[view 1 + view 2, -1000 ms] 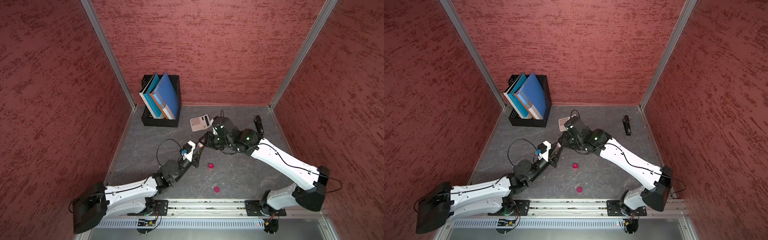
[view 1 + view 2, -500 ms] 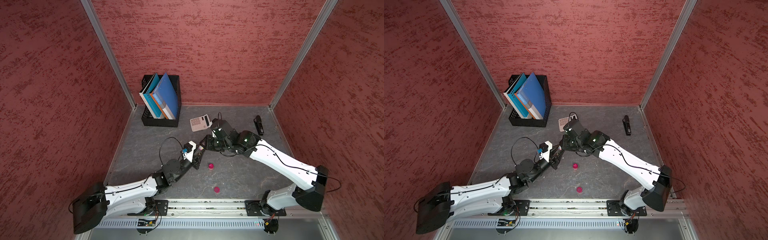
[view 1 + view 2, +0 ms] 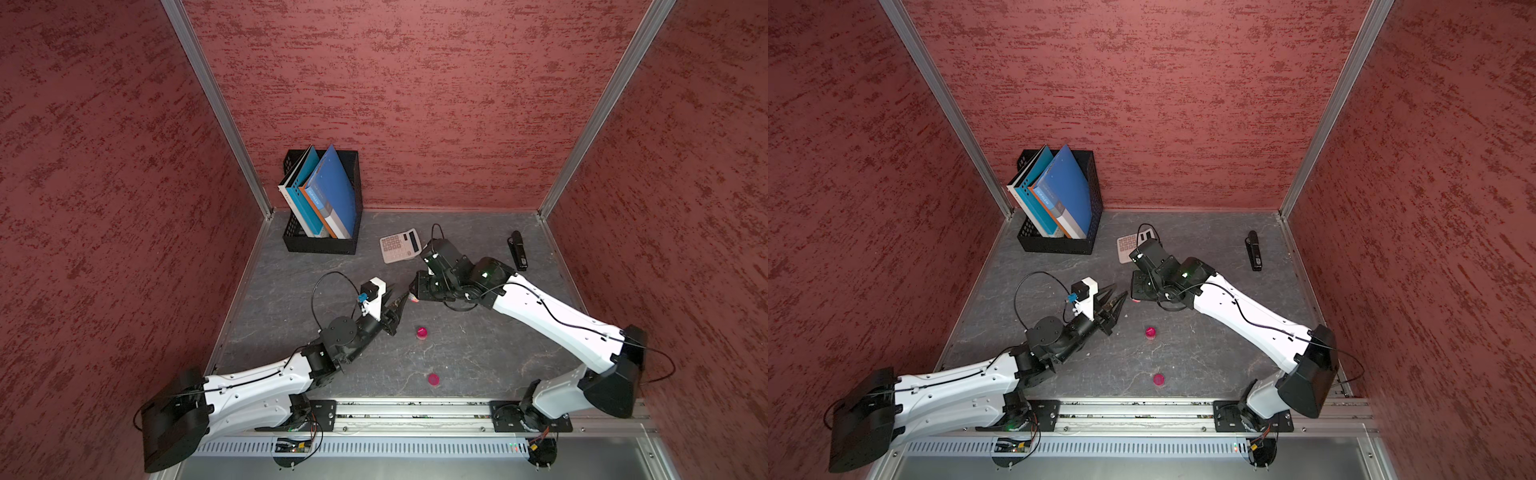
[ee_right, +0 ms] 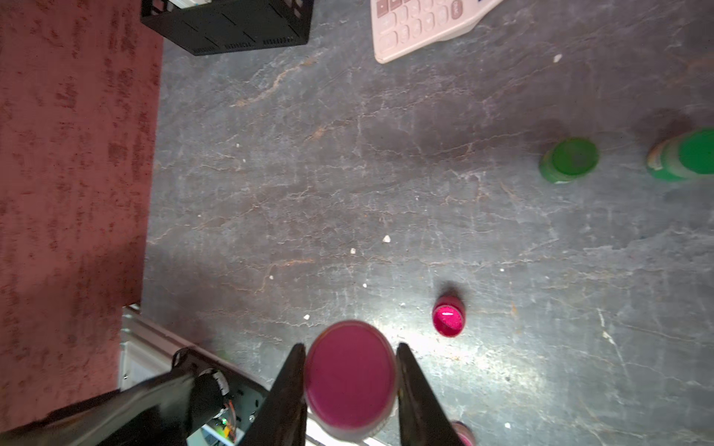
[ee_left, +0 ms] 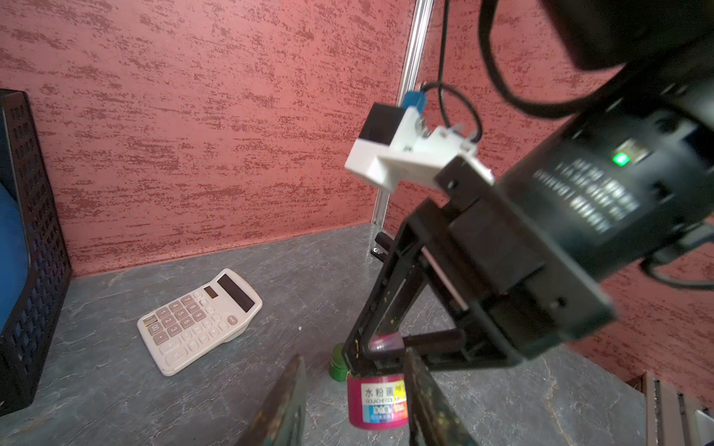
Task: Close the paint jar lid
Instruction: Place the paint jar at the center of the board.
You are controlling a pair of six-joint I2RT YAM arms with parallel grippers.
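Paint jar (image 5: 376, 401), pink with a white label, is held well above the worktop (image 3: 478, 345) by the right claw, between the arms; 12 o'clock here is the back wall. The left claw (image 3: 1119, 291), reaching in from 8 o'clock, has just loosened. A second ago its tips looked pinched together at the jar. Now they stand parted either side of the body, with clear daylight on one side. Beyond it the right claw (image 4: 349, 345), coming from 3 o'clock, stays clenched on the lid (image 4: 349, 376) atop the jar. I judge that the jar no longer needs bracing, so the screwing-on is done or nearly so, and the right claw's release is what remains.

Nearest the rail at 6 o'clock, a loose pink lid (image 3: 433, 379) and then a second pink jar (image 3: 422, 332) show plainly. In both top views the paint jar is almost wholly under the right claw, only a pink sliver showing. In the left wrist view that claw's frame covers the lid's seam, so I cannot tell whether it is fully home. One left finger also overlaps the jar's edge, so contact there is unclear. In the right wrist view the jar body hides beneath its own lid, and a green jar (image 4: 687, 154) is cut by the frame edge. Farther off, the calculator (image 3: 399, 245) at 12 o'clock is partly covered by the right wrist in a top view.
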